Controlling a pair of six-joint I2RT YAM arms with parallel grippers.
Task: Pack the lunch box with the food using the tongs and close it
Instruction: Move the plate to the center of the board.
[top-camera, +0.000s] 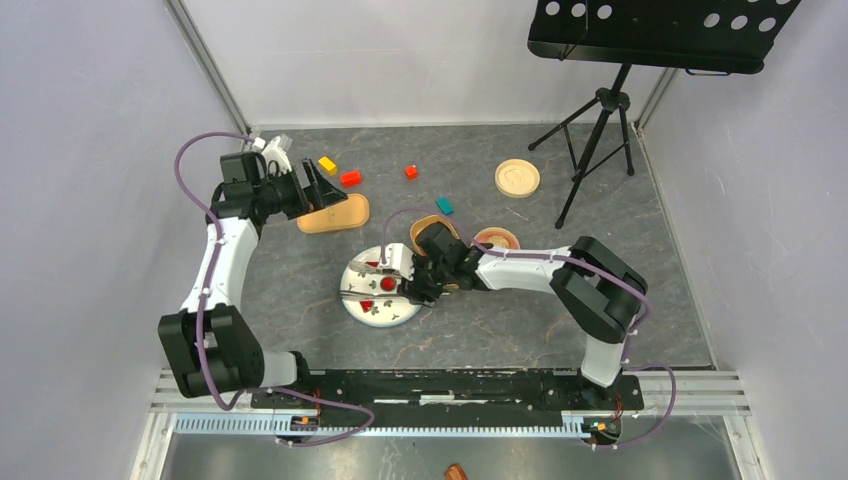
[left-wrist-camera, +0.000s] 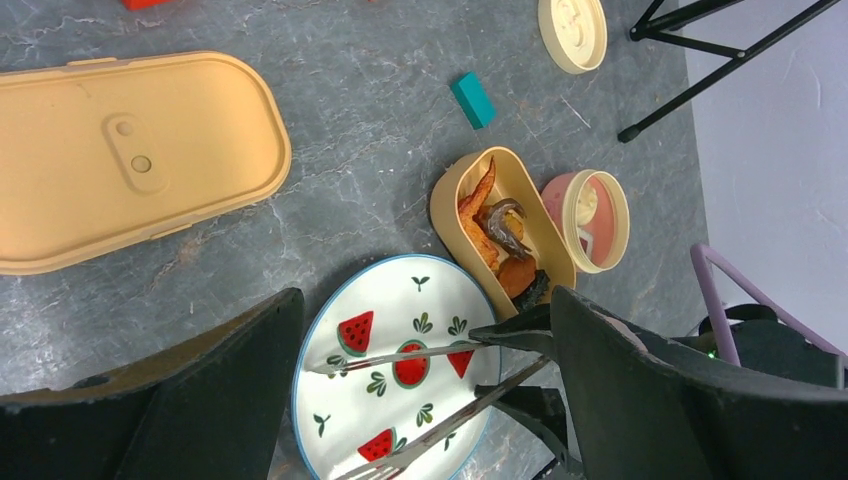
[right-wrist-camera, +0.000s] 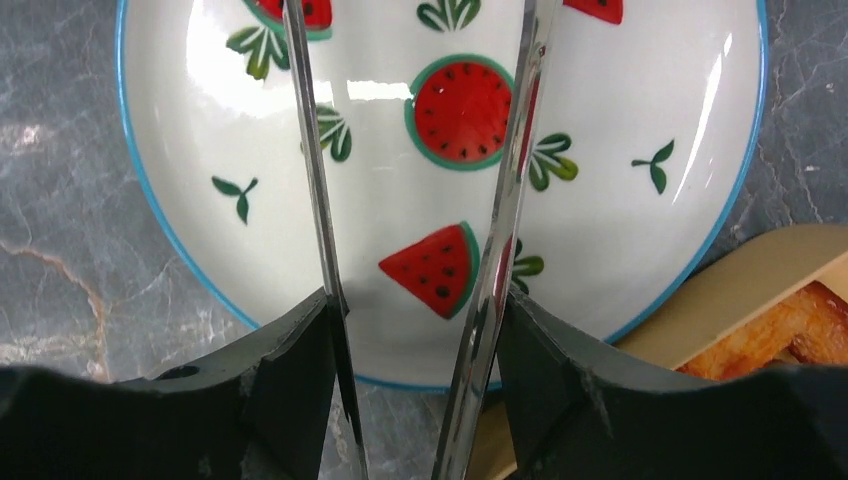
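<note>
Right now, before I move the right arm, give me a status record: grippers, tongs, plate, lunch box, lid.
left gripper: open, holding nothing
right gripper: gripping the tongs above the plate
tongs: arms apart, no food seen between them
plate: printed watermelons only, no food seen
lunch box: open, fried pieces and a dark piece inside
lid: off, lying apart from the box
</note>
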